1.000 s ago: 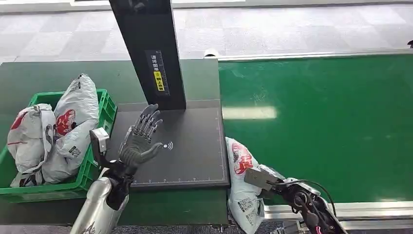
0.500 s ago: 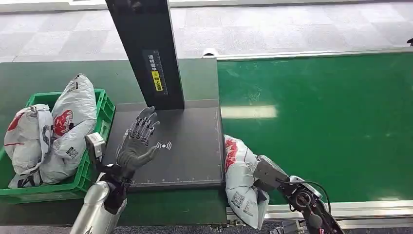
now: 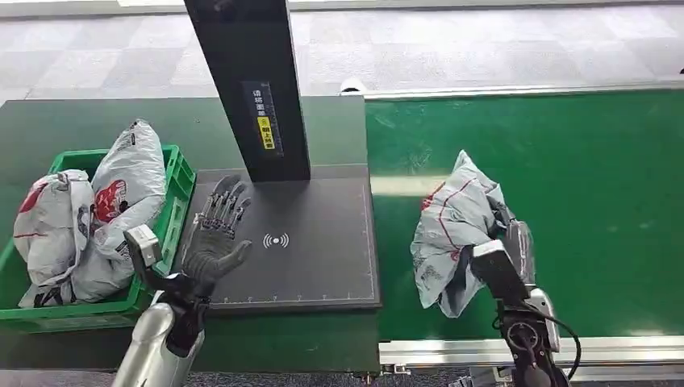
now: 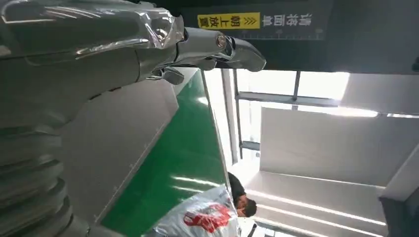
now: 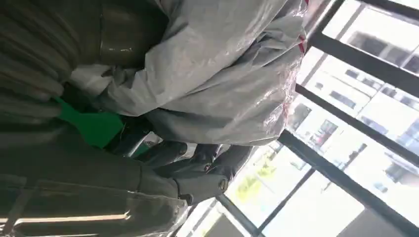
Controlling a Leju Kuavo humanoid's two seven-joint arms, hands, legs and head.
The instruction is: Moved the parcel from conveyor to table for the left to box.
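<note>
Parcel, grey crinkled plastic mailer point(image 3: 453, 226), lifted off green conveyor belt point(image 3: 581, 177) by gripping right hand point(image 3: 504, 242); left hand point(image 3: 218, 234) waited spread, holding nothing, over black scan pad point(image 3: 323, 242).

a black upright post point(image 3: 246, 81) rises from the far edge of the dark scanner pad point(image 3: 323, 258), bearing a yellow label point(image 3: 262, 133). a white wireless mark point(image 3: 276, 240) is printed on the pad. beyond the far edge lies a grey tiled floor point(image 3: 484, 40). in the left wrist view, a person's dark head point(image 4: 242, 200) shows past bright windows point(image 4: 296, 89).
</note>
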